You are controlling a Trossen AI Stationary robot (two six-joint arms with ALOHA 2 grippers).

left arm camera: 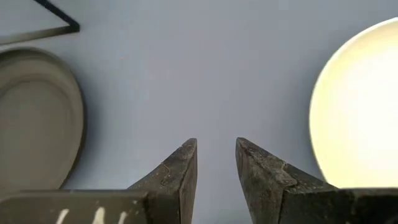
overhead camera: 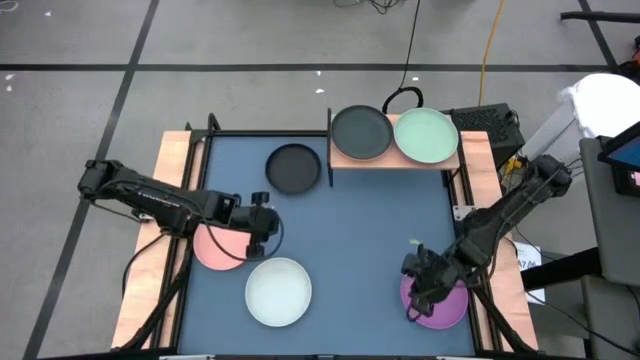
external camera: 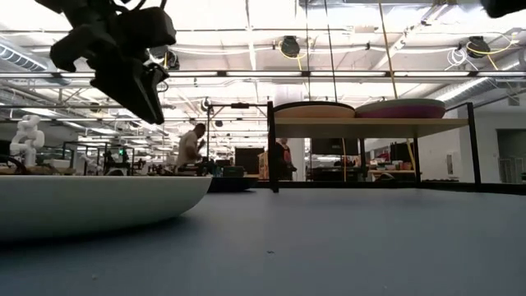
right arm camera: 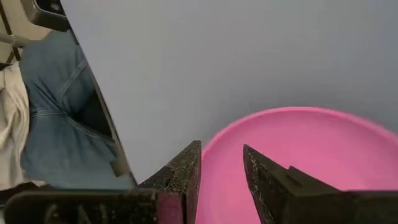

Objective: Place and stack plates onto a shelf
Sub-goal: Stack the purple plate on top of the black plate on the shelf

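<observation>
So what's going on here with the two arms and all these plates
Two plates, dark grey and pale green, already sit on the shelf. The right gripper is above the purple plate, fingers part open. The left gripper hovers by the pink plate. A whitish and another dark grey plate wait on the table.

Table surface (overhead camera: pixel 370 240) blue, edged by light-wood side strips (overhead camera: pixel 175 160). Shelf (overhead camera: pixel 395 160) light wood, carrying a dark grey plate (overhead camera: pixel 361 132) and a pale green plate (overhead camera: pixel 426 136). Second dark grey plate (overhead camera: pixel 294 168) on the blue beside the shelf. Whitish plate (overhead camera: pixel 279 291) near the front; reads cream-yellow in the left wrist view. Pink plate (overhead camera: pixel 212 250) salmon-toned, partly under the left arm. Purple plate (overhead camera: pixel 445 308) magenta-purple from above, bright pink in the right wrist view. Both arms dark, black fingers speckled with wear. Person's blue jeans (right arm camera: pixel 56 118) past the table edge. Floor (overhead camera: pixel 250 40) grey with dark lines; yellow cable (overhead camera: pixel 490 50).
</observation>
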